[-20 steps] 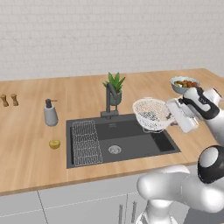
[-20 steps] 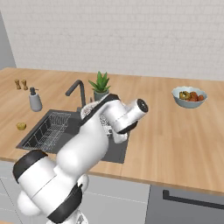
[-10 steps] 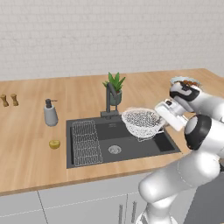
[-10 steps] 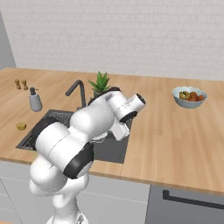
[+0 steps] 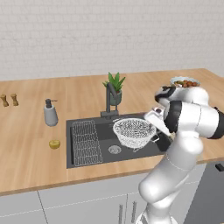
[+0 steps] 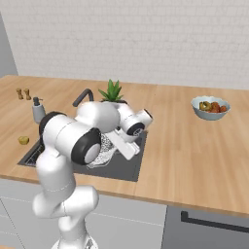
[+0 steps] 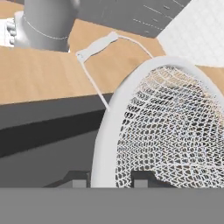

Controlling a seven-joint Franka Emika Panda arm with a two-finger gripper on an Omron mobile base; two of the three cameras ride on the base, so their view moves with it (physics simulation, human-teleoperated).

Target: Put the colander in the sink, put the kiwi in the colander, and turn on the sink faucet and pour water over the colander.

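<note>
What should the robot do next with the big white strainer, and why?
Probably lower it a little more and let go. The gripper is shut on the colander's rim, and the colander hangs over the sink, near the drain, seemingly not yet resting on the bottom. The kiwi waits on the counter beside the sink.

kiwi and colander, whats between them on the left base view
The wire rack in the sink lies between the kiwi and the colander.
</note>
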